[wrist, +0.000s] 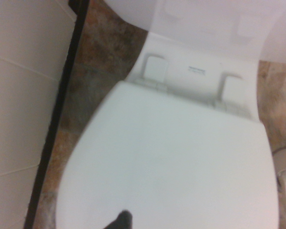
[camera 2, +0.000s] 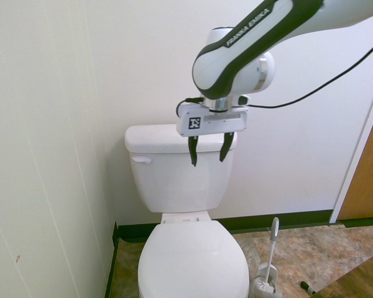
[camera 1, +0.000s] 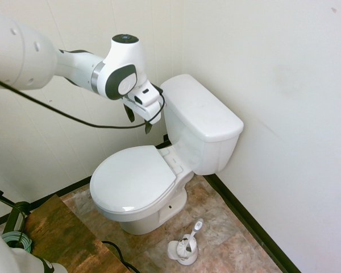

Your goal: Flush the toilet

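Note:
The white toilet (camera 1: 202,122) stands in the corner with its seat lid (camera 1: 133,179) down. Its small white flush lever (camera 2: 141,159) sits on the tank front (camera 2: 174,180), at the upper corner nearest the side wall. My gripper (camera 2: 208,155) hangs open in front of the tank's upper edge, fingers pointing down, with nothing between them. It is well to the side of the lever, over the back of the bowl. In the first exterior view my gripper (camera 1: 139,120) hides the lever. The wrist view looks down on the closed seat lid (wrist: 167,157) and its hinges.
A white toilet brush in its holder (camera 1: 184,247) stands on the tiled floor beside the bowl, also the brush (camera 2: 268,267). Walls close in behind the tank and along the lever side. A wooden door (camera 2: 367,174) is on the far side.

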Tool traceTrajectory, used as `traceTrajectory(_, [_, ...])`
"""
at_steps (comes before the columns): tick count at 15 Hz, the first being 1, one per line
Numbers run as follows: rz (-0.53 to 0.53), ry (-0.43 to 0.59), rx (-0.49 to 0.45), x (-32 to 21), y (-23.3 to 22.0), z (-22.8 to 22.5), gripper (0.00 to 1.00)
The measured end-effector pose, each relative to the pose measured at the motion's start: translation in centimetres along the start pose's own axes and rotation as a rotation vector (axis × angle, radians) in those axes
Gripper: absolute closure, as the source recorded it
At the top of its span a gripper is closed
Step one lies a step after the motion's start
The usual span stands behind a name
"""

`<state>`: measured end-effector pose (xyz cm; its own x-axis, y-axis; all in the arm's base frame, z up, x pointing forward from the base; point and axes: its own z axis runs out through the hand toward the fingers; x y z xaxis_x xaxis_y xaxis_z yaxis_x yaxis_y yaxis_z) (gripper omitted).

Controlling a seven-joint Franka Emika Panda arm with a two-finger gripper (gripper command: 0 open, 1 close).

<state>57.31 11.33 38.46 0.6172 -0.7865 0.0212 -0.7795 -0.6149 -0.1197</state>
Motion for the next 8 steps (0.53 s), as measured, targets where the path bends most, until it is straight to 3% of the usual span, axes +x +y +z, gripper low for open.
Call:
traceTrajectory(6, [0.084, 0.024, 0.063, 1.0, -10.3, 3.0, 0.00])
traceTrajectory(7, [0.086, 0.027, 0.072, 0.9, -11.4, 3.4, 1.00])
traceTrajectory(8, [0.087, 0.031, 0.081, 0.7, -12.5, 3.7, 1.00])
